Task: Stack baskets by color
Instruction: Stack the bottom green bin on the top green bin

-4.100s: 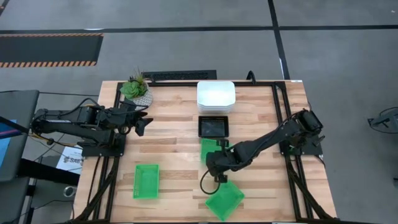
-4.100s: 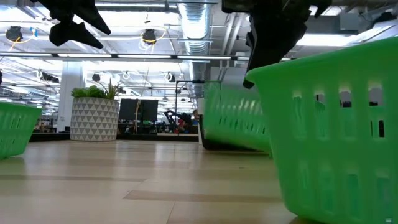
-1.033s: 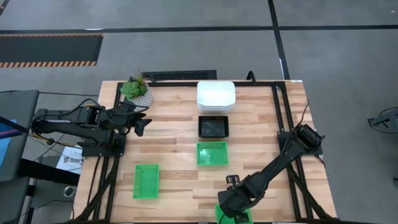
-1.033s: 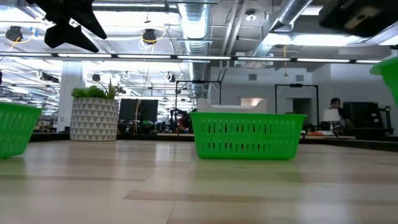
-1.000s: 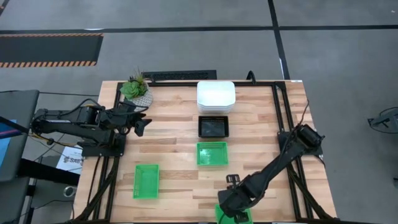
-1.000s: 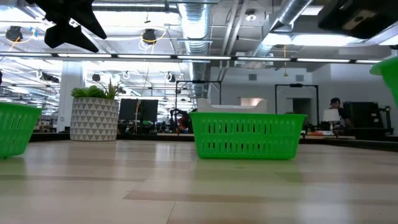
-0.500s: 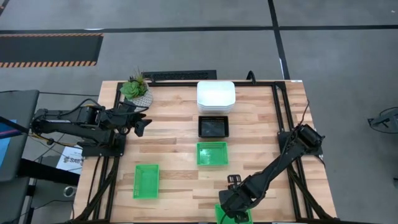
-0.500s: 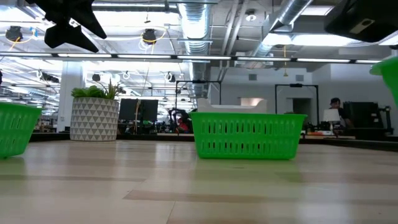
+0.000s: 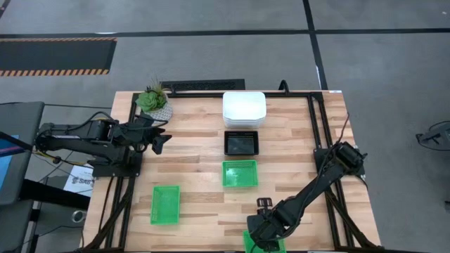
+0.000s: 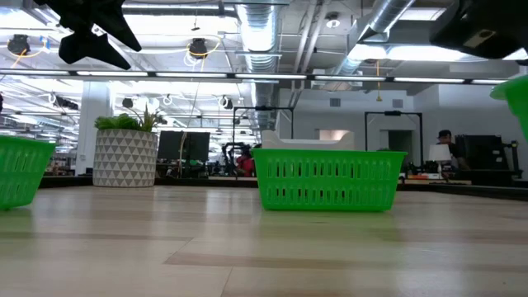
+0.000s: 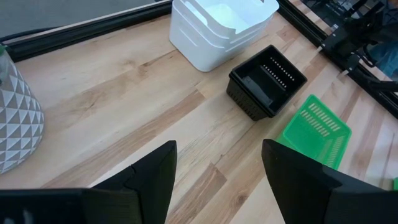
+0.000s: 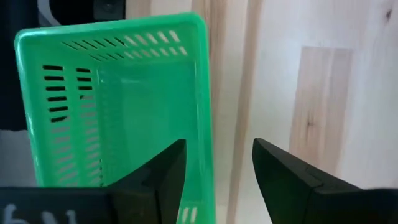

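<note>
At the table's six o'clock edge, our right gripper (image 9: 261, 237), fingers spread and empty, hovers over a green basket (image 12: 118, 106) whose long axis runs along its reach. Farther, at ten o'clock, our left gripper (image 9: 159, 141) waits, fingers apart.

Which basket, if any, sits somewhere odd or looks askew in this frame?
One green basket sits at the table's near edge, mostly under the right gripper, whose fingers are open; part of it seems to overhang the wood. The other two green baskets sit flat and apart, unstacked. White stack and black stack look tidy.
</note>
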{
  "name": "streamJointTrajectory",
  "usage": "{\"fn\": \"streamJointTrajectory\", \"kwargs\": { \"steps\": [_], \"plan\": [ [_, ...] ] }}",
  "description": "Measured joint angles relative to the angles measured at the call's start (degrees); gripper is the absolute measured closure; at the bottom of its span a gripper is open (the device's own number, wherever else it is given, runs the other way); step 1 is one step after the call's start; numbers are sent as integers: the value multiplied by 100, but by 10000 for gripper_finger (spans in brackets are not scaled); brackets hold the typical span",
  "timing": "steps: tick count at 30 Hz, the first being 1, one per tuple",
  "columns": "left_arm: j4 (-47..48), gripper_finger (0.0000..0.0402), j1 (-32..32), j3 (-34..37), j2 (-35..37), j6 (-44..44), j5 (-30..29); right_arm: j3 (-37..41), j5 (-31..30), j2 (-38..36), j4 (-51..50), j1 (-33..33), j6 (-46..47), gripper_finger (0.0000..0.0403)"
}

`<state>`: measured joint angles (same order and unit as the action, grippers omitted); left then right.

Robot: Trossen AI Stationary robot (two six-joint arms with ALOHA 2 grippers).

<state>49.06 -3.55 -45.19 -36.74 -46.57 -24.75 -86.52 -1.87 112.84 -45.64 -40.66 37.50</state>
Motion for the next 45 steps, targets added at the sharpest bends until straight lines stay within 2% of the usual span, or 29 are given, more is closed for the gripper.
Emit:
{"fn": "streamJointTrajectory", "kwargs": {
  "steps": [22, 32, 34, 36, 40, 41, 45],
  "plan": [
    [0, 178, -1, 0, 1, -17, 7, -4, -68, 92, -15, -14, -42, 210],
    [7, 178, 0, 0, 1, -17, 26, 11, 13, 365, 26, -38, 2, 213],
    [9, 178, 0, 0, -1, -17, 26, 11, 13, 367, -9, -3, 38, 230],
    [9, 178, 0, 0, 1, -16, 25, 10, 16, 367, -145, 0, 47, 264],
    [9, 178, 0, 0, 1, -8, 24, 9, 2, 367, -351, 38, -27, 371],
    [9, 178, 0, 0, -1, -6, 24, 5, 8, 361, -374, 53, -130, 384],
    [11, 178, 0, 0, 1, -2, 22, -67, 21, 151, -541, 129, -581, 391]
  ]
}}
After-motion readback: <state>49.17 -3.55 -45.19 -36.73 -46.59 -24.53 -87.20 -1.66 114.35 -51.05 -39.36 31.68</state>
